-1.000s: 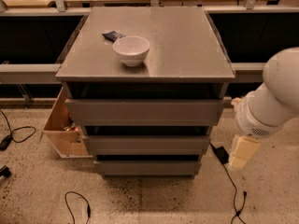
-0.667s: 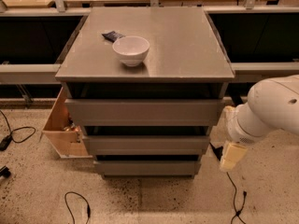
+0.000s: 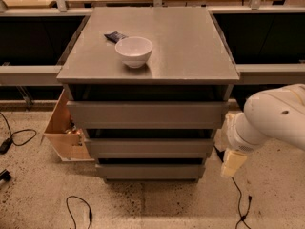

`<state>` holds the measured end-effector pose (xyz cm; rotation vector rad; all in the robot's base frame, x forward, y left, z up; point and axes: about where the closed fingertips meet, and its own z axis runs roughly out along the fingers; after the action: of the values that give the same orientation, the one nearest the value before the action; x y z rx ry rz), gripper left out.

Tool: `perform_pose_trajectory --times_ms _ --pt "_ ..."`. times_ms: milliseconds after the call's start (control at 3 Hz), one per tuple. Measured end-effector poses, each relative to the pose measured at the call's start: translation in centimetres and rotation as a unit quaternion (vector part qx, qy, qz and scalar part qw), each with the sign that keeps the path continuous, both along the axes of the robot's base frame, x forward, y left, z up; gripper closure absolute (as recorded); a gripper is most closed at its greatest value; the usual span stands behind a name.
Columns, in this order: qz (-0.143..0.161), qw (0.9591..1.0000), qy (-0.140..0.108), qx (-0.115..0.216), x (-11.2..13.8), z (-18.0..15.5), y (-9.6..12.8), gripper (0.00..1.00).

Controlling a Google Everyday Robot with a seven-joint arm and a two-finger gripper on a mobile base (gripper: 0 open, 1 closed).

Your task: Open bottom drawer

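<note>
**A:** Where does the camera look from?

**B:** From above and in front of the grey cabinet (image 3: 190, 46). It is tilted down, so the top and all three drawer fronts show, right down to the bottom drawer (image 3: 150, 171) and the speckled floor (image 3: 38, 194).

**A:** How near?

**B:** Fairly near; the cabinet fills the middle (dark shelf bays (image 3: 267, 37) run behind it). The gripper (image 3: 233, 163) hangs at lower right, beside the cabinet's right side, level with the lowest fronts.

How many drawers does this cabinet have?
3, stacked: top drawer, middle drawer, and bottom drawer lowest, near the floor. The tool hangs to the right of the bottom drawer, apart from it.
</note>
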<state>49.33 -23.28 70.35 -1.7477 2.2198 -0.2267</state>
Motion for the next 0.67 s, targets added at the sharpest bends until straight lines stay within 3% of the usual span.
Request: perform_pose_trajectory --times_ms 667 --pt "-0.007 0.9997 0.005 -0.023 0.9 -13.4 -2.2 0.00"
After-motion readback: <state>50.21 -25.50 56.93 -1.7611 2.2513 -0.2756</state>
